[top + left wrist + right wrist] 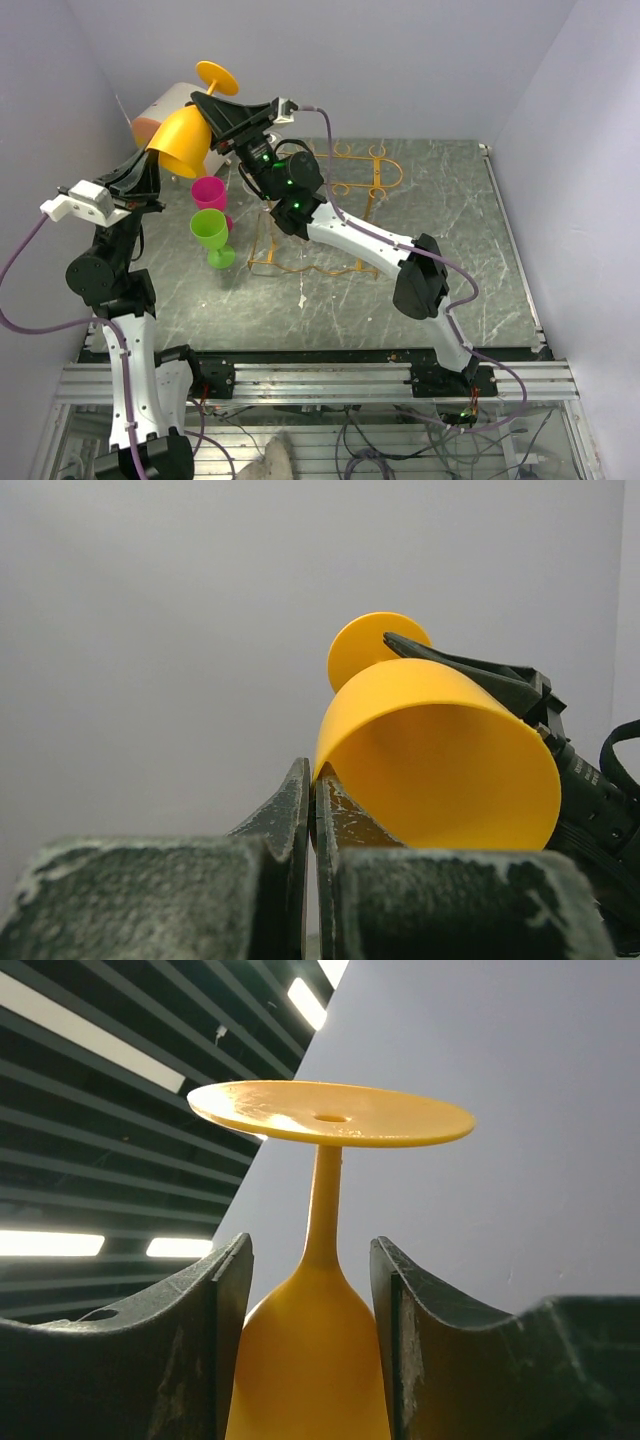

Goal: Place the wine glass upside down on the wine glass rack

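An orange wine glass hangs in the air at the back left, tilted, with its foot up and its mouth down and to the left. My left gripper is shut on the rim; in the left wrist view the thin edge of the bowl runs between the closed jaws. My right gripper is closing on the top of the bowl below the stem; in the right wrist view its fingers flank the bowl. The gold wire wine glass rack stands on the table behind the right arm, partly hidden by it.
A pink glass and a green glass stand upright on the table under the held glass, left of the rack. A beige drum-shaped box sits at the back left against the wall. White walls close both sides.
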`<action>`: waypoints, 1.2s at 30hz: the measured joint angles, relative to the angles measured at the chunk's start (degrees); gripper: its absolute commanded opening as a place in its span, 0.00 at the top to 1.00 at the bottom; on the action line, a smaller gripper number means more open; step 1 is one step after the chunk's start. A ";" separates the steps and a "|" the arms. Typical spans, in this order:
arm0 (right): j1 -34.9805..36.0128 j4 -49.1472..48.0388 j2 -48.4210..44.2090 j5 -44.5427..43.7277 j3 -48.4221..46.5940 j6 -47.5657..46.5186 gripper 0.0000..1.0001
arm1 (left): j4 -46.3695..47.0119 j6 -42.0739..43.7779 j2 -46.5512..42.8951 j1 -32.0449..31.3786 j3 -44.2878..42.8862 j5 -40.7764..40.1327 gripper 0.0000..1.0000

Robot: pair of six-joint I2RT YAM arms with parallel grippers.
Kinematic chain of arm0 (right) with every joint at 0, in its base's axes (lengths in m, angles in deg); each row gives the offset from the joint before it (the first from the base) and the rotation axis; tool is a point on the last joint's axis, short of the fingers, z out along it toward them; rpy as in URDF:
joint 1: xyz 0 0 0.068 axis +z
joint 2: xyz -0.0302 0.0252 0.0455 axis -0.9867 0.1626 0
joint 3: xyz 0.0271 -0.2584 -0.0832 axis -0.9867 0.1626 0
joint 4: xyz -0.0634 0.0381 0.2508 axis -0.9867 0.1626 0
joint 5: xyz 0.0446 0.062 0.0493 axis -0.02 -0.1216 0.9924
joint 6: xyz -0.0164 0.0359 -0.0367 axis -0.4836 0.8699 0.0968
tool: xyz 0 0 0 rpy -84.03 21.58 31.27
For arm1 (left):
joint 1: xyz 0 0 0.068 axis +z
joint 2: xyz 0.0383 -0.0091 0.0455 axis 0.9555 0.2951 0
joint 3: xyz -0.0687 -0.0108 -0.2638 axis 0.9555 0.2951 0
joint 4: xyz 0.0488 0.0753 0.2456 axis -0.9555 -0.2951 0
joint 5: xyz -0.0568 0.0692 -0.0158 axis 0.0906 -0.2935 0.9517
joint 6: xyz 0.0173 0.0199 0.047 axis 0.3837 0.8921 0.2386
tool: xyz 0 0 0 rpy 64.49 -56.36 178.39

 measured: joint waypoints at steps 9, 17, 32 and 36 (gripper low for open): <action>-0.52 -2.01 -0.81 -0.50 1.77 0.76 0.81 | 0.00 0.74 -0.79 0.00 0.22 0.13 0.93; -1.40 -2.82 -1.92 -1.31 3.89 0.79 0.92 | 0.07 0.85 -1.22 -0.24 0.55 0.04 0.93; -1.92 -3.26 -1.95 -0.17 3.89 1.22 1.00 | -0.15 0.00 -1.42 -0.24 0.57 0.94 0.77; -3.02 -1.70 -1.95 1.49 2.64 1.22 1.00 | -3.04 -0.63 -1.75 -0.24 0.55 2.93 0.46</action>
